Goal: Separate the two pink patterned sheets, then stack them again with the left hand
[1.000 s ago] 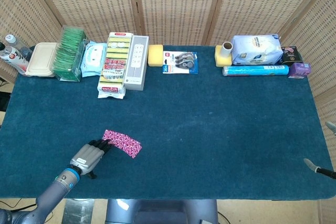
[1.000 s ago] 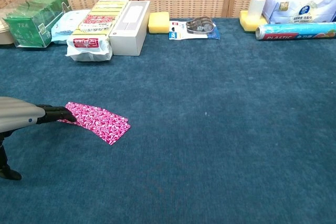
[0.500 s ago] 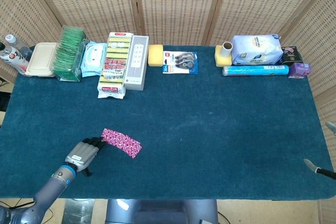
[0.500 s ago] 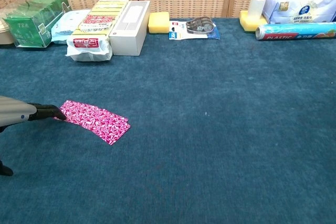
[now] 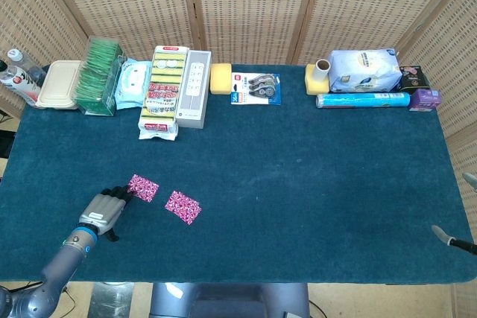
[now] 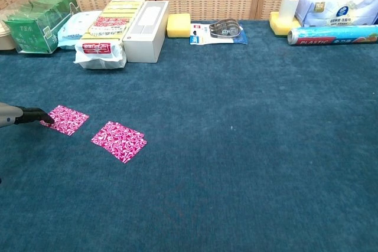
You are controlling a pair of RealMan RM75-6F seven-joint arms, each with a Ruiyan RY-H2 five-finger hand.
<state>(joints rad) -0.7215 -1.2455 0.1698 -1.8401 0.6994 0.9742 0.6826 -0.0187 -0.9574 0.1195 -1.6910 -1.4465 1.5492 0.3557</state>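
My left hand (image 5: 100, 210) lies low on the blue cloth table (image 5: 313, 184), near the front left corner. Its dark fingertips (image 6: 36, 115) touch the left edge of one pink sheet (image 5: 141, 187). Fingers look extended and close together, pressing on the edge rather than pinching; whether any of the sheet is actually caught between them I cannot tell.

The second pink sheet (image 5: 183, 206) lies flat on the cloth just to the right of the first and a little nearer the front edge. A strip of blue cloth shows between the two sheets, so they lie apart, neither overlapping nor touching. Both sit turned at an angle, corners pointing toward the table edges.

Of my right hand (image 5: 453, 240), only grey tips show at the far right edge of the head view, one of them over the table. Its state cannot be read.

Along the back edge, from the left:
- bottles (image 5: 16, 74) and a beige lidded box (image 5: 59, 84)
- green tea packets (image 5: 99, 76) and a pack of wipes (image 5: 133, 83)
- a sponge pack (image 5: 162, 91) and a white power strip (image 5: 194, 87)
- a yellow sponge (image 5: 221, 78) and a carded tape pack (image 5: 256, 88)

Further right are a paper roll (image 5: 321, 71), a white bag (image 5: 365, 70) and a boxed roll of wrap (image 5: 362, 100).
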